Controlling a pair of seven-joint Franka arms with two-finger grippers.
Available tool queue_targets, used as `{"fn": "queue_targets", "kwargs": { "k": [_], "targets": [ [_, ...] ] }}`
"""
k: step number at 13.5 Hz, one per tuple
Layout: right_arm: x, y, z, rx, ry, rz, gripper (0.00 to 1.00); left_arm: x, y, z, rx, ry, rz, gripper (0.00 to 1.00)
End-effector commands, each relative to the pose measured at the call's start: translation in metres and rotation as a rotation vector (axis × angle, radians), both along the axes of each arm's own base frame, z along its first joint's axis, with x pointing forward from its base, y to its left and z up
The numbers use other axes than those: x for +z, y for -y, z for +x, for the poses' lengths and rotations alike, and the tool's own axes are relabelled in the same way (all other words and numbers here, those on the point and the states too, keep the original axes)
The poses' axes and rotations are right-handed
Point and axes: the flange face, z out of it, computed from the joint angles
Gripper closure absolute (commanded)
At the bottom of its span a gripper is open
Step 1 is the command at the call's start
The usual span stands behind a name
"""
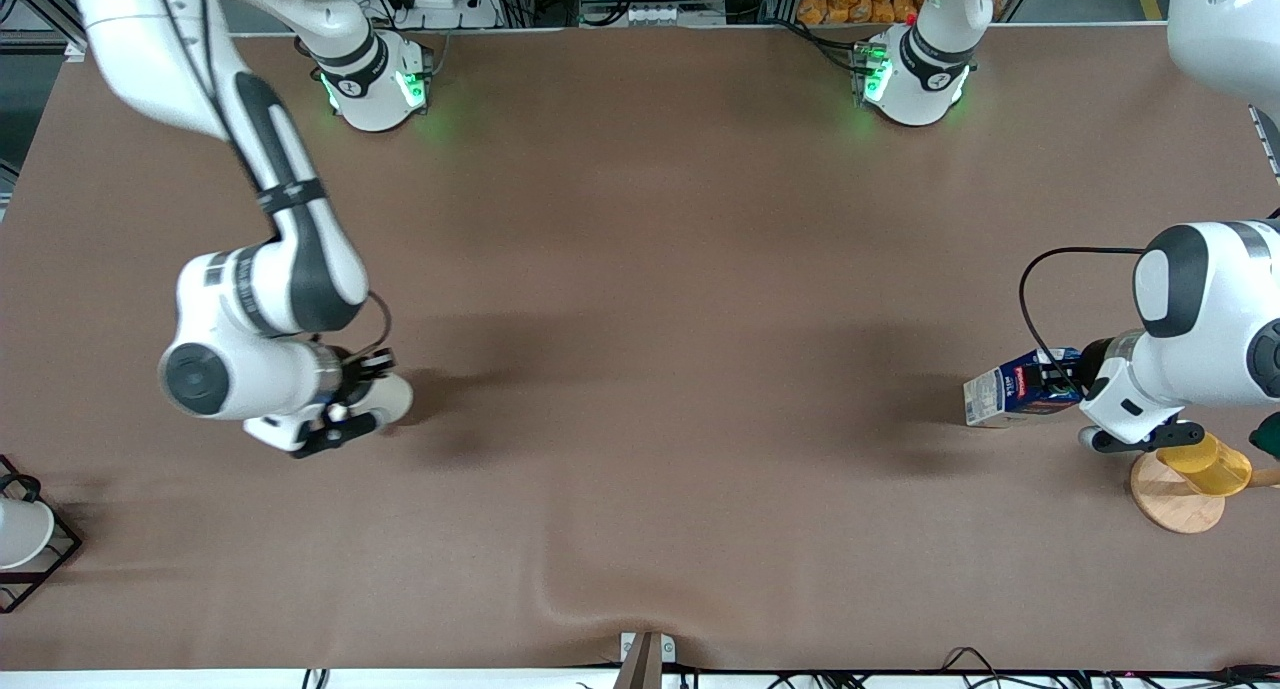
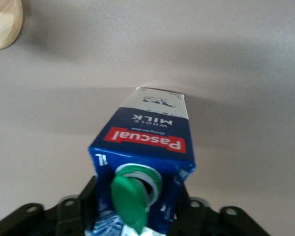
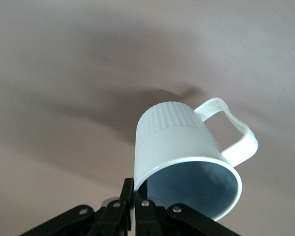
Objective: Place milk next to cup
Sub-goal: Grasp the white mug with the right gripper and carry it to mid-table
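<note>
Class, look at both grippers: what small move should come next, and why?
Probably the right gripper should keep carrying the cup across toward the left arm's end. The left gripper is still closing on the carton there, while the cup is gripped by the right gripper, so the two are wide apart.

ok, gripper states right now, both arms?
Left gripper: still closing on the milk carton, at the left arm's end of the table.
Right gripper: shut on the rim of the off-white mug, at the right arm's end.
</note>
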Motion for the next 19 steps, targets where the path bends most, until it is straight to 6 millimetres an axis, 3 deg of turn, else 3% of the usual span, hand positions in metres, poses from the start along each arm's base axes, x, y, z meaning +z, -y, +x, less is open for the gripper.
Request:
{"fn": "queue_targets", "kwargs": {
  "k": [1,4,6,8,9,11,15,16,17,18,19],
  "targets": [
    [0.042,-0.097,-0.019,0.151,0.063,0.010,1.00,0.001,-0.001,0.001,-0.009,0.010,-0.029,0.46],
    [0.051,-0.199,-0.060,0.329,0.112,-0.012,1.00,0.002,-0.001,0.001,-0.010,0.011,-0.029,0.49],
    [0.046,-0.241,-0.076,0.453,0.172,-0.060,1.00,0.003,-0.001,0.002,-0.010,0.014,-0.029,0.50],
    [0.026,-0.287,-0.101,0.586,0.242,-0.117,1.00,0.005,-0.001,0.003,-0.011,0.019,-0.027,0.50],
    [0.009,-0.299,-0.108,0.617,0.246,-0.142,1.00,0.009,0.000,0.002,-0.012,0.023,-0.026,0.50],
    [-0.004,-0.314,-0.108,0.622,0.286,-0.124,1.00,0.020,0.008,0.003,-0.023,0.040,-0.028,0.50],
    [-0.020,-0.316,-0.107,0.626,0.292,-0.121,1.00,0.063,0.045,-0.006,-0.076,0.057,-0.050,0.50],
    [-0.020,-0.315,-0.106,0.624,0.291,-0.121,0.78,0.069,0.058,-0.009,-0.084,0.056,-0.070,0.50],
    [-0.018,-0.316,-0.106,0.620,0.297,-0.114,0.48,0.074,0.067,-0.010,-0.085,0.061,-0.079,0.50],
    [-0.018,-0.316,-0.106,0.606,0.299,-0.115,0.03,0.077,0.078,-0.011,-0.094,0.064,-0.085,0.50],
    [-0.018,-0.317,-0.106,0.594,0.303,-0.114,0.00,0.083,0.088,-0.013,-0.094,0.071,-0.087,0.50]
  ]
}}
